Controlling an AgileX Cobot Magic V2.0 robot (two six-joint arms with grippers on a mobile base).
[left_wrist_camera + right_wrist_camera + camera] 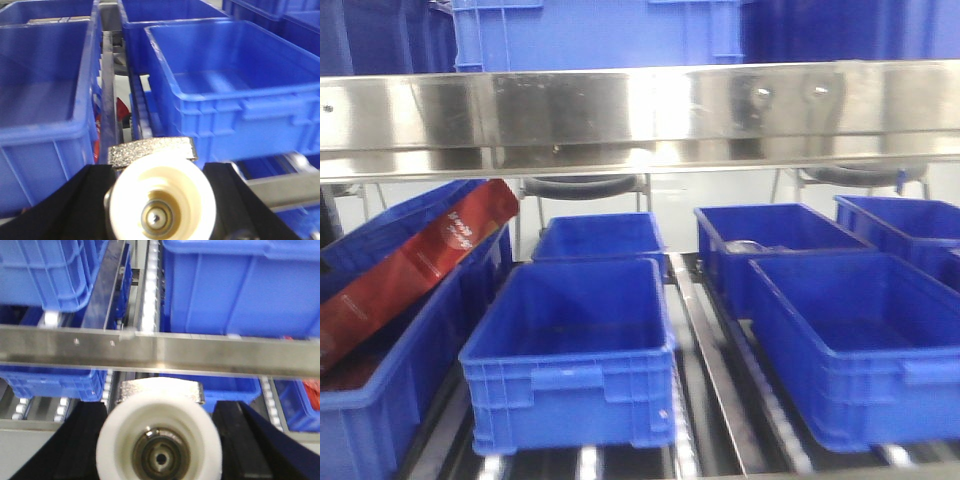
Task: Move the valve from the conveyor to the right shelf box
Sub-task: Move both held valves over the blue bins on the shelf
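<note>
In the left wrist view my left gripper is shut on a valve with a cream-white round cap and a rough silver metal body. It hangs in front of a blue shelf box. In the right wrist view my right gripper is shut on a second, similar white-capped valve, just below a steel shelf rail. Black fingers flank each valve. Neither gripper shows in the front view. The conveyor is out of view.
The front view shows a roller shelf with several open blue boxes, one at the centre and one at the front right. A left box holds a red package. A steel shelf beam crosses above. Metal dividers run between the lanes.
</note>
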